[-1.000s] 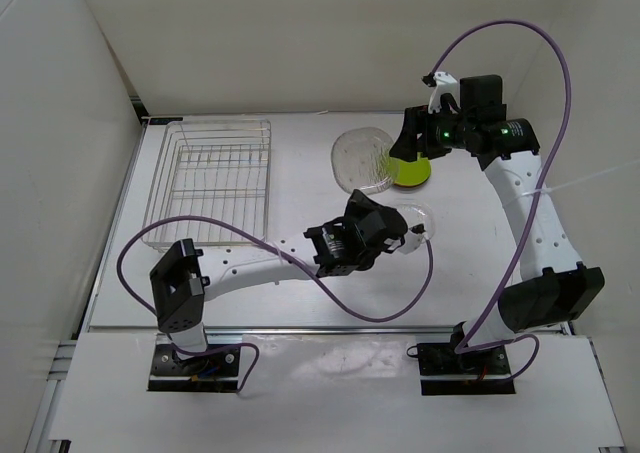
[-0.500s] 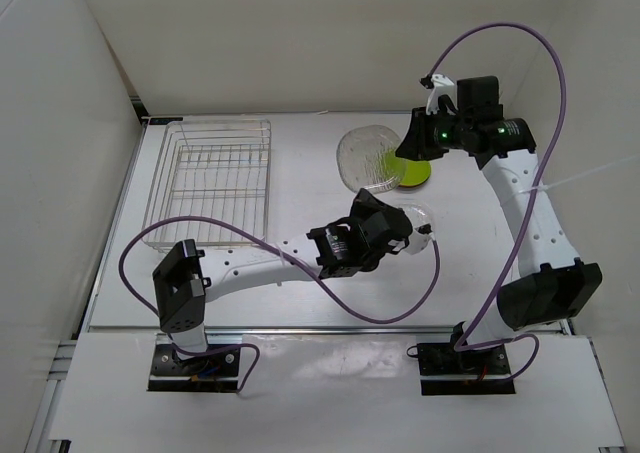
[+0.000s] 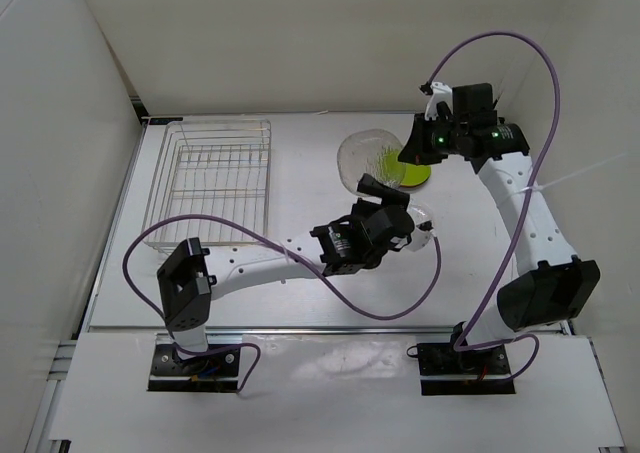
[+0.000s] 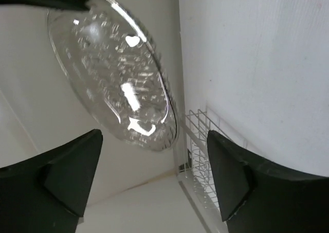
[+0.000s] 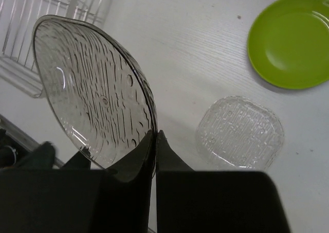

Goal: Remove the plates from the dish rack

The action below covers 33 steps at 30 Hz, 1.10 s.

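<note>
My right gripper (image 3: pixel 412 151) (image 5: pixel 156 140) is shut on the rim of a clear round plate (image 3: pixel 362 161) (image 5: pixel 95 89) and holds it tilted on edge above the table. Right of it a lime green plate (image 3: pixel 414 174) (image 5: pixel 290 40) lies flat. My left gripper (image 3: pixel 398 209) (image 4: pixel 154 176) stands open just below the clear plate (image 4: pixel 110 73), with nothing between its fingers. The wire dish rack (image 3: pixel 210 178) (image 5: pixel 46 17) (image 4: pixel 208 156) sits at the far left with no plates showing in it.
A smaller clear, squarish dish (image 3: pixel 424 216) (image 5: pixel 240 132) lies flat on the table beside the left gripper. White walls close in on the left and back. Purple cables loop over both arms.
The right jaws have closed on the clear plate's rim. The left jaws have gone from shut to open, and the left wrist has turned upward a little.
</note>
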Available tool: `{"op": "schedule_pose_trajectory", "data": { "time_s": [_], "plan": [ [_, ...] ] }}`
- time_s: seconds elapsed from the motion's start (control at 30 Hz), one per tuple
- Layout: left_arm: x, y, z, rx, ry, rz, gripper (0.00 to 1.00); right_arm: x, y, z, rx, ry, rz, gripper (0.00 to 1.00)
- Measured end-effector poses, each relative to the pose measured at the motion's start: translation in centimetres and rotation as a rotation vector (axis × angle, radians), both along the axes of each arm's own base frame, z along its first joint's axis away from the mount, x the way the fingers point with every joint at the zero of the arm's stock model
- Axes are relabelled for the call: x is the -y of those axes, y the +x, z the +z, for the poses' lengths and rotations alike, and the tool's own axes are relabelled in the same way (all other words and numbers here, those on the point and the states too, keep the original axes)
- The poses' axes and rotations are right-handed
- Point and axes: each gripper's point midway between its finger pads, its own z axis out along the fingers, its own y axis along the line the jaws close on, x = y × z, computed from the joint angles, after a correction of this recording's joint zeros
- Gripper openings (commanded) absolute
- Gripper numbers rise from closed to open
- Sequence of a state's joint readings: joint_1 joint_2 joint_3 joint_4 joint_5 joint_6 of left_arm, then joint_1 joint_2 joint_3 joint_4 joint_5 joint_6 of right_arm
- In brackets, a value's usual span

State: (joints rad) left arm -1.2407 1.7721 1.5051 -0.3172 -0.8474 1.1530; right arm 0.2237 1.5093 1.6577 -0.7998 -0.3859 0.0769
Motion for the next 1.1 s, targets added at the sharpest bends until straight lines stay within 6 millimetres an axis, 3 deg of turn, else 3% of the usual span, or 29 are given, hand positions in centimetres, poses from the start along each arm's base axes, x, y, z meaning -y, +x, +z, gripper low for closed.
{"op": "schedule_pose_trajectory", "data": {
  "time_s": [0.13, 0.27, 0.37, 0.43, 0.53, 0.67, 0.73, 0.8, 0.87, 1.1],
  "plan": [
    [-0.7, 0.4, -0.8, -0.064, -0.013, 0.03, 1.0, 2.3, 0.7, -2.2, -0.045, -0.035, -0.141, 0.0],
    [-1.7, 0.8, -1.8, -0.2, -0.069, 0.064, 1.0, 8.1, 2.4, -4.2, -0.08, -0.045, -0.347, 0.0],
    [-3.9, 2.0, -2.2, -0.306, -0.144, 0.127, 1.0, 12.3, 3.2, -6.3, -0.087, -0.083, -0.458, 0.0],
    [-6.2, 4.1, -1.8, -0.352, -0.215, 0.205, 1.0, 13.3, 3.0, -8.6, -0.109, -0.121, -0.476, 0.0],
    [-11.7, 9.1, 0.9, -0.358, -0.398, 0.384, 1.0, 13.7, 1.7, -13.0, -0.192, -0.165, -0.464, 0.0],
    [-20.4, 15.7, 8.2, -0.266, -0.75, 0.599, 1.0, 13.7, 0.0, -16.7, -0.273, -0.182, -0.453, 0.0],
    [-25.0, 17.1, 11.1, -0.209, -0.899, 0.676, 1.0, 13.5, -0.2, -17.0, -0.279, -0.172, -0.438, 0.0],
    [-27.4, 17.0, 11.6, -0.198, -0.975, 0.712, 1.0, 13.2, 0.1, -16.8, -0.26, -0.167, -0.421, 0.0],
    [-28.3, 15.8, 10.7, -0.234, -0.997, 0.731, 1.0, 12.9, 0.5, -16.6, -0.24, -0.163, -0.402, 0.0],
    [-26.9, 14.6, 7.0, -0.387, -1.015, 0.725, 1.0, 12.2, 0.6, -18.6, -0.273, -0.171, -0.335, 0.0]
  ]
}}
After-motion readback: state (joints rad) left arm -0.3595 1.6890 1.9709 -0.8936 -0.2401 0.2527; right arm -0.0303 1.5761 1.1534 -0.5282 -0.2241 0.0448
